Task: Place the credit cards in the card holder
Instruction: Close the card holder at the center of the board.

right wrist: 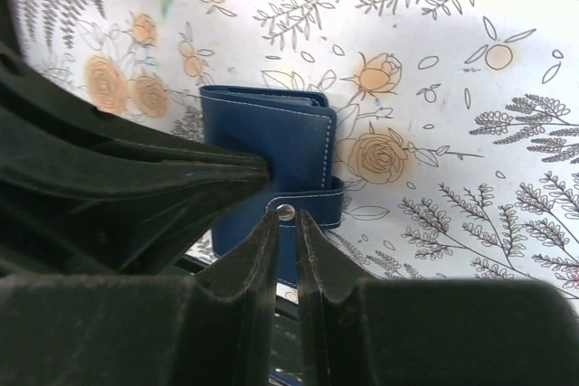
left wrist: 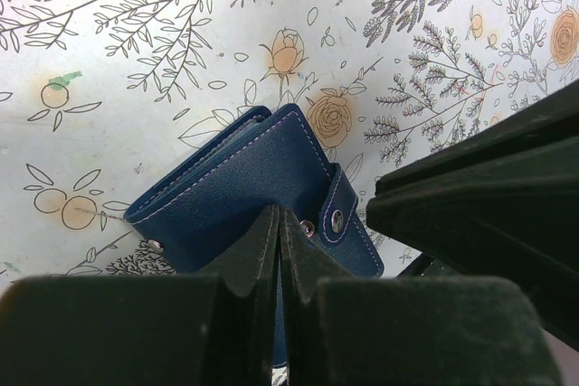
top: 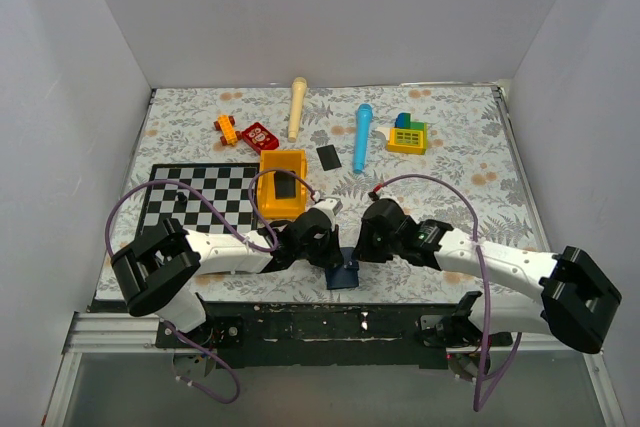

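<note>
The card holder (top: 343,275) is a navy folding wallet lying closed near the table's front edge, also seen in the left wrist view (left wrist: 235,178) and the right wrist view (right wrist: 271,133). My left gripper (left wrist: 280,214) is shut, its tips pressed on the wallet's cover. My right gripper (right wrist: 289,219) is closed to a narrow gap just above the wallet's strap (right wrist: 317,201), with the silver stud below its tips. One black credit card (top: 328,157) lies on the floral cloth. Another credit card (top: 285,185) lies in the yellow bin (top: 268,169).
A checkerboard mat (top: 190,197) lies left of the yellow bin. Farther back are a cream stick (top: 297,107), a blue cylinder (top: 362,137), a green-yellow block toy (top: 408,135), a red piece (top: 260,135) and an orange piece (top: 227,129). White walls enclose the table.
</note>
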You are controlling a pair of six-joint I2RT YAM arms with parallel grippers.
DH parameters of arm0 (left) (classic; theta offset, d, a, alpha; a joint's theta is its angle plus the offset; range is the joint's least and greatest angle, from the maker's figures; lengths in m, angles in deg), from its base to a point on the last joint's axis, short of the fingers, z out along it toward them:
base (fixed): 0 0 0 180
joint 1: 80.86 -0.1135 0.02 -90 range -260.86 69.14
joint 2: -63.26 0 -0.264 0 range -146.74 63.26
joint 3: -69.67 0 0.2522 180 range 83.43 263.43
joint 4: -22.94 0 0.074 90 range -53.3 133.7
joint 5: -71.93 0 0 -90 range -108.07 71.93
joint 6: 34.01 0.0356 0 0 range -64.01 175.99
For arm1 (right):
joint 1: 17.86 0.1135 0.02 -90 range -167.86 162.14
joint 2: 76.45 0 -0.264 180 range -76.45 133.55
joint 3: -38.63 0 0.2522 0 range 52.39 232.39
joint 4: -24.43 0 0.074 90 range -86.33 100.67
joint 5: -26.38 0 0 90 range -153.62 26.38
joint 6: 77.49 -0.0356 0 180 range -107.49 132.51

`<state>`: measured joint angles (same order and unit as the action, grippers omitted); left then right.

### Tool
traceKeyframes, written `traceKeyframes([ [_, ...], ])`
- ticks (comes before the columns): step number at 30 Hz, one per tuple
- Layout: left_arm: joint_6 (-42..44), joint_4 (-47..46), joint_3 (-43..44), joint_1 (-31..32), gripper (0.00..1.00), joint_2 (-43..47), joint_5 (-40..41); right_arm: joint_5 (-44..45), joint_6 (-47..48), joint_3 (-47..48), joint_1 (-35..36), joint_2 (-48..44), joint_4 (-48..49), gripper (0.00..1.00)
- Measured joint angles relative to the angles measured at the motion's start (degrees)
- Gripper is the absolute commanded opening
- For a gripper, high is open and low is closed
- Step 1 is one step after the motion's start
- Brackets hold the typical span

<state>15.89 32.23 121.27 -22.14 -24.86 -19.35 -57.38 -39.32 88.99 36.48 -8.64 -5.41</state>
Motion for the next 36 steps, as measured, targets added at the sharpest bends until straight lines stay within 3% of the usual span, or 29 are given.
traceKeyframes([
  [36, 0.00, 0.09, 0.02, 0.00, 0.00, 0.00, 0.02, -5.22, -0.07, 0.07, -0.24, 8.74, 4.13, 0.20],
])
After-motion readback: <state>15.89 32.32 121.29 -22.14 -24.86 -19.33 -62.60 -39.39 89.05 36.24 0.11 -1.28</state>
